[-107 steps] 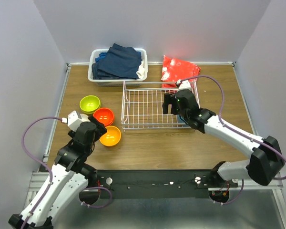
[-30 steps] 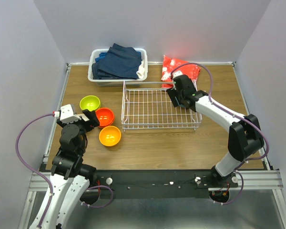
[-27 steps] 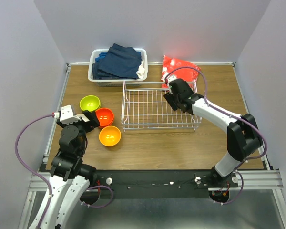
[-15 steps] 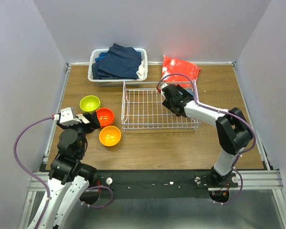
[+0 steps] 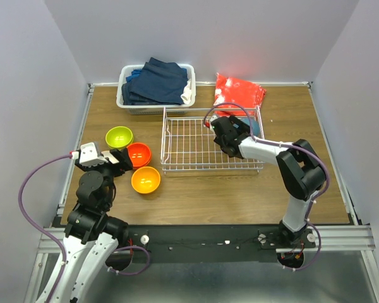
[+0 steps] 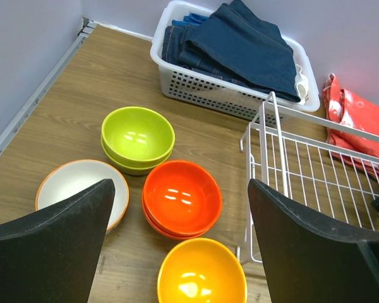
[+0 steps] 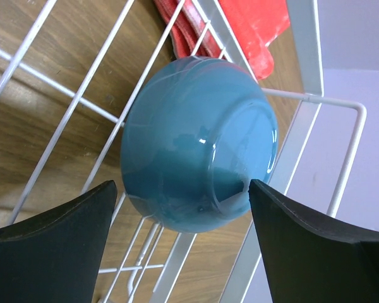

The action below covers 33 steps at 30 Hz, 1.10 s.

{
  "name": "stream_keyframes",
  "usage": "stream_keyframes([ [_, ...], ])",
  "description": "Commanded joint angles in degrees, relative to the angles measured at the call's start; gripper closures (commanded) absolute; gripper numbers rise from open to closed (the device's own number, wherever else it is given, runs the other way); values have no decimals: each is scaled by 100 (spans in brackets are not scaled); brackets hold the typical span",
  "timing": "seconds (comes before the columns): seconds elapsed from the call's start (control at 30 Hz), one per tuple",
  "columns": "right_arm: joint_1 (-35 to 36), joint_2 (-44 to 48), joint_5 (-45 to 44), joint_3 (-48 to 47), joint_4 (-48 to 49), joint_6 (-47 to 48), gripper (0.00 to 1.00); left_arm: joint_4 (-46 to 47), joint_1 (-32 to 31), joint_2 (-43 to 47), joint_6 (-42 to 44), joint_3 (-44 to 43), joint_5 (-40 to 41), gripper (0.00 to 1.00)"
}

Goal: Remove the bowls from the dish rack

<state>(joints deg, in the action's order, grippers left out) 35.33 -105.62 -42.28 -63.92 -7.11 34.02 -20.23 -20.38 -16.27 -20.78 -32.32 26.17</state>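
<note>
The white wire dish rack (image 5: 165, 144) (image 6: 265, 136) stands mid-table. One teal bowl (image 7: 196, 164) (image 5: 257, 129) leans tilted in its far right corner, underside toward my right wrist camera. My right gripper (image 7: 180, 189) (image 5: 242, 131) is open, with its fingers on either side just short of this bowl. Left of the rack sit the lime green bowls (image 6: 138, 136) (image 5: 119, 136), the red-orange bowls (image 6: 182, 197) (image 5: 139, 153), a yellow-orange bowl (image 6: 202, 273) (image 5: 146, 180) and a white bowl (image 6: 76, 189). My left gripper (image 6: 179, 189) (image 5: 123, 158) hangs open above them and holds nothing.
A white plastic tub of dark blue clothes (image 5: 156, 85) (image 6: 230, 53) stands behind the rack's left end. A red bag (image 5: 239, 93) (image 6: 354, 120) (image 7: 246, 25) lies just beyond the rack's far right corner. Walls close in the table on three sides.
My right wrist has come down lower over the rack while the elbow folded inward, turning the gripper toward the corner bowl. The left arm has risen.
</note>
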Motion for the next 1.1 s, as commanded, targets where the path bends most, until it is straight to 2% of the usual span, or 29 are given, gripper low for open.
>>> stream_keyframes([
  [0.0,-9,-336,-201,161,325,184,9,81,-18,89,56,50,142,5],
  [0.07,-18,-249,-193,108,290,149,11,89,-18,98,65,50,142,5],
  [0.3,0,138,-26,-41,105,-115,39,72,-18,98,56,41,107,5],
  [0.37,44,261,-17,-59,53,-185,42,80,-18,72,47,50,99,5],
  [0.5,79,393,62,-121,-44,-326,55,80,-10,37,39,41,63,5],
  [0.67,97,472,-8,-121,-62,-519,61,54,17,-16,30,32,2,5],
  [1.07,220,1078,668,-410,-229,-1371,69,10,96,-227,3,15,-288,5],
])
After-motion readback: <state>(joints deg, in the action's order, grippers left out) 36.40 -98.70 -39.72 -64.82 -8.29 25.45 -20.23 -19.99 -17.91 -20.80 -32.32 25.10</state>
